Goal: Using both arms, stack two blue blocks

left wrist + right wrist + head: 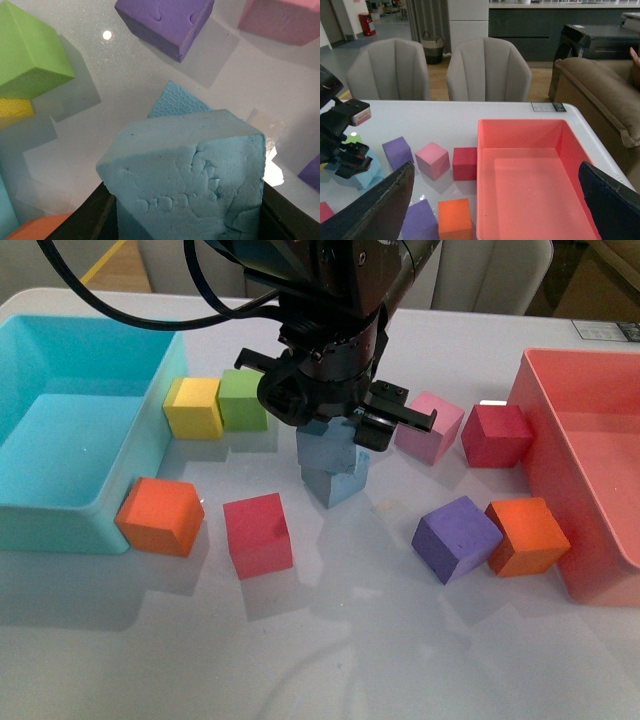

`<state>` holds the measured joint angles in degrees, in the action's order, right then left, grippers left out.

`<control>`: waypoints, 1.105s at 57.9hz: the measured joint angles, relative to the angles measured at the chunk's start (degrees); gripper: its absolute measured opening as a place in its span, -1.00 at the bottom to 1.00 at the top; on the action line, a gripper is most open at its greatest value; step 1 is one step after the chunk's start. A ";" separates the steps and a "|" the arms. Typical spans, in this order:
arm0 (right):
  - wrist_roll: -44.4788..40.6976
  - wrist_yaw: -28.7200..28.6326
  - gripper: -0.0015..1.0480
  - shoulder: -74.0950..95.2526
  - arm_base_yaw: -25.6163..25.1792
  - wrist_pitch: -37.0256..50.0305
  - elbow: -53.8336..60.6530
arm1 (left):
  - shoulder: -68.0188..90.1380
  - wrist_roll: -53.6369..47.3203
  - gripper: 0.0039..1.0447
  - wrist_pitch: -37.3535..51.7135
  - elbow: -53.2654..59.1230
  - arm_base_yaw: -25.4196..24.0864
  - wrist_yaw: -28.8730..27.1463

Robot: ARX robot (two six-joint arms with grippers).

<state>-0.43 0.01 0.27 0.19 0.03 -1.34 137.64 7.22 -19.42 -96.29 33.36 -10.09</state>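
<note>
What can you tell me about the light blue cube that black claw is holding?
The held light blue foam cube is matte, with pitted, dented faces. It is clamped between the jaws of the black left gripper, turned slightly askew above a second light blue foam cube, apparently resting on it.

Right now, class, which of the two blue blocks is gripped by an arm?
The upper blue block, clamped in the left gripper; the lower blue block stands ungripped on the table beneath it.
</note>
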 joint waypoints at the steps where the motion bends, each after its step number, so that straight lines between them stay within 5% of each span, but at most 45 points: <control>1: 0.00 -0.02 0.83 0.00 0.00 0.00 0.00 | 0.44 -0.33 -0.05 -0.15 -0.44 0.00 0.00; 31: 0.00 0.00 0.83 0.00 0.00 0.00 0.00 | 3.28 -2.05 -0.06 -2.03 -4.76 -0.96 0.39; 48: 0.00 0.00 0.83 0.00 0.00 0.00 0.00 | 3.28 -2.12 0.85 -2.03 -4.68 -0.96 1.20; 64: 0.00 0.00 0.83 0.00 0.00 0.00 0.00 | -0.28 -2.05 0.84 0.04 1.86 -1.53 2.73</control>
<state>-0.43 0.01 0.27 0.19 0.03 -1.34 137.36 5.17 -19.38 -94.43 31.83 -7.35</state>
